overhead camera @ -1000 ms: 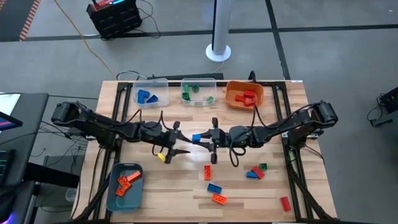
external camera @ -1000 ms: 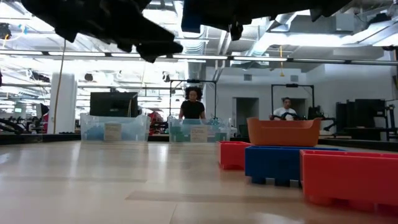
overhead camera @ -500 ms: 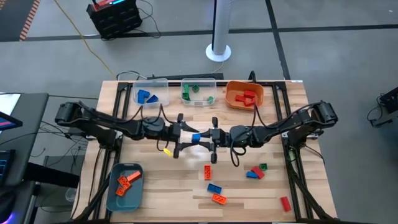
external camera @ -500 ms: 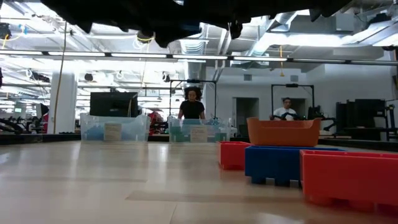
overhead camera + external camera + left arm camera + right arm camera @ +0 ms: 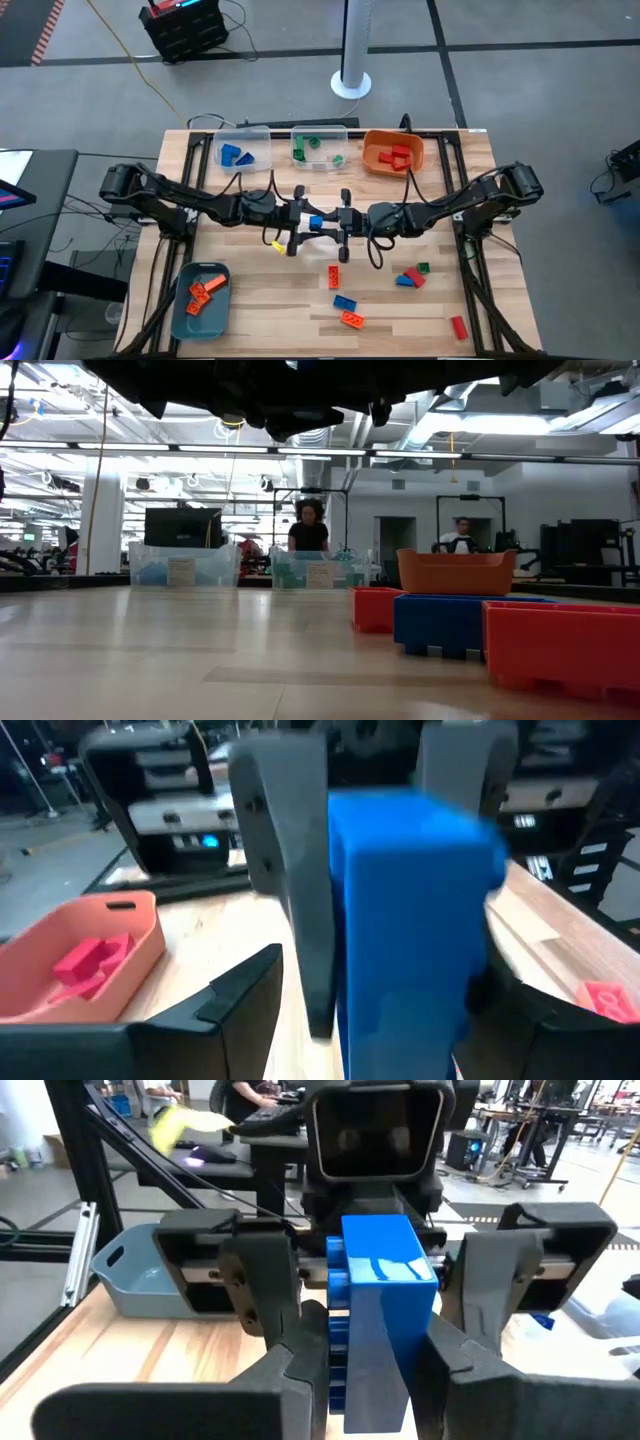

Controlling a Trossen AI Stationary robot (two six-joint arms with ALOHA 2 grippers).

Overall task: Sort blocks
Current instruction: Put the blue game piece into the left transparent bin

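A blue block (image 5: 316,221) hangs above the middle of the table, with my right gripper (image 5: 330,222) shut on it. My left gripper (image 5: 300,222) faces it from the table's left and is open. Its two fingers (image 5: 258,1280) stand on either side of the block's free end, and a gap shows on each side. In the left wrist view the blue block (image 5: 410,930) fills the space between the right gripper's grey fingers (image 5: 290,870). More blocks lie loose on the near right of the table. My right gripper pinches the blue block's two opposite sides (image 5: 350,1365) between its two fingers. The fingers lie level and point toward the table's left. The block is lifted clear of the table and sticks out past the fingertips toward the left gripper.
At the far edge stand a clear bin with blue blocks (image 5: 243,152), a clear bin with green ones (image 5: 320,148) and an orange bin with red ones (image 5: 393,153). A teal bin (image 5: 200,298) sits near left. Loose blocks (image 5: 345,302) (image 5: 410,277) lie near right. People stand beyond the table.
My left gripper has moved toward the table's right, up to the blue block held by the right gripper. Its fingers now stand a little wider apart, on either side of the block. The right gripper and the block have kept still.
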